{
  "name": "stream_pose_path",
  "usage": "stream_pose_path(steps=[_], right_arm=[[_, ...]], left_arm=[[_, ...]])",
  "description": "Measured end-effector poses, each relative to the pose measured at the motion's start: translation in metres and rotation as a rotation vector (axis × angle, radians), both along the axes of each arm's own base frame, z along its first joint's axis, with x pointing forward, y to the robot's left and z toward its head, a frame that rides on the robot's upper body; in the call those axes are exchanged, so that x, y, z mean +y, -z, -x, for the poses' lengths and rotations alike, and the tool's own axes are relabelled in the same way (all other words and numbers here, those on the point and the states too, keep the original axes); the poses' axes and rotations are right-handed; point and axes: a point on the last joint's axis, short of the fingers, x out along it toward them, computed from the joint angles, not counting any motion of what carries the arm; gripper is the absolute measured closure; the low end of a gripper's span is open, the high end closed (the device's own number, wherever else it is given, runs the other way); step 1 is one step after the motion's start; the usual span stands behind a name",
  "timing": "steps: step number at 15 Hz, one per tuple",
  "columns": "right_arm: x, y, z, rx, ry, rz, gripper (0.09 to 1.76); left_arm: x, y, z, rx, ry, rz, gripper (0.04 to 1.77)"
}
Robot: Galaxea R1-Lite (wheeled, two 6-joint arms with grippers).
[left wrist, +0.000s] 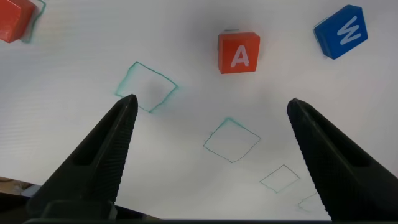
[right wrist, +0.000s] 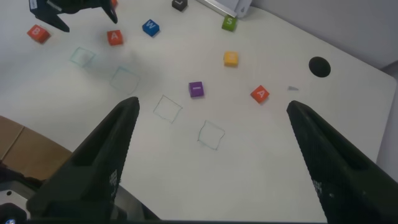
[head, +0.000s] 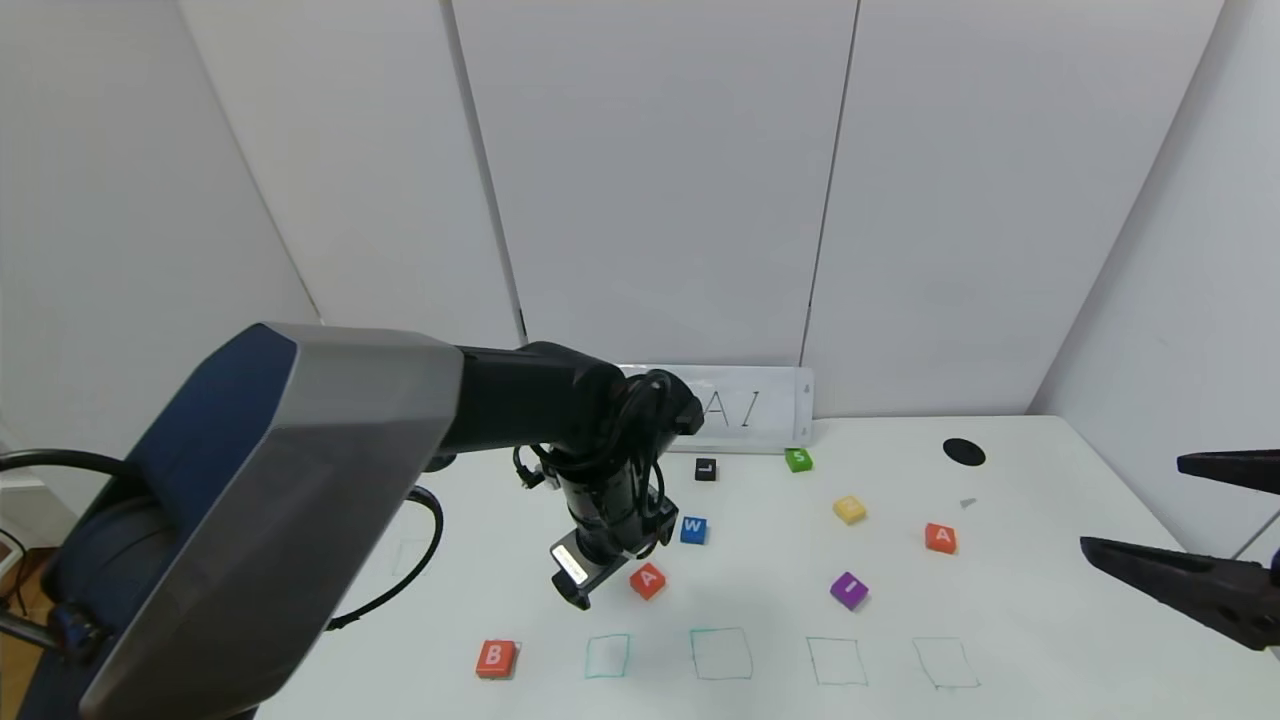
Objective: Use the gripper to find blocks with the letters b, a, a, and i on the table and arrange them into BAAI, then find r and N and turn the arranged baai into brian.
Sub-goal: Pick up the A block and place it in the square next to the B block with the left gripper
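From the head, the left hand (head: 585, 590) hangs just beside the near A block (head: 647, 580); the B block (head: 496, 658) sits by the first square. A bump could push the A away.

Left wrist: fingers wide apart, holding nothing, blue W block (left wrist: 341, 31) near the A.

Right wrist: right hand (right wrist: 211, 165) open, off at the counter (right wrist: 348, 124) side.

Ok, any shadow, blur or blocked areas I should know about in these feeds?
Head view: the left arm's shell fills the lower left, hiding table there. Left wrist view: a soft shadow falls around the A block; the open left gripper frames it. Right wrist view: the open right gripper is near and blurred.
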Motion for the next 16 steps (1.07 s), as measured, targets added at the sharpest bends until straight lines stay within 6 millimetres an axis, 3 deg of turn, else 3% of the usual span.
stream_pose_path(steps=[16], right_arm=[[0.0,0.001,0.002,0.0,-0.008,0.004,0.14]], left_arm=[[-0.03,0.046,-0.006,-0.098,-0.056,-0.145,0.09]])
